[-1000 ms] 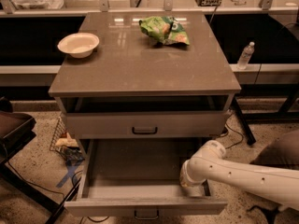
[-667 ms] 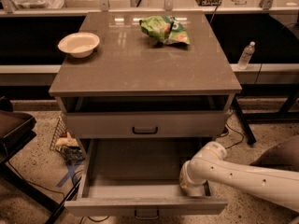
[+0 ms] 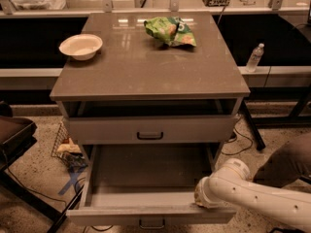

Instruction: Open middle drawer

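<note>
Lying pulled well out at lower centre, the middle drawer (image 3: 146, 171) is probably sliding lightly on rails, rigid, best taken by its small dark handle (image 3: 151, 223). It is showing a pale-grey front and bare grey interior. The gripper (image 3: 201, 203) is sitting at its front right corner; I cannot tell its hold.

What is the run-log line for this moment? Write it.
wide pale-grey middle drawer: pulled far out | gripper: at drawer's front right rim | task state: drawer open
</note>
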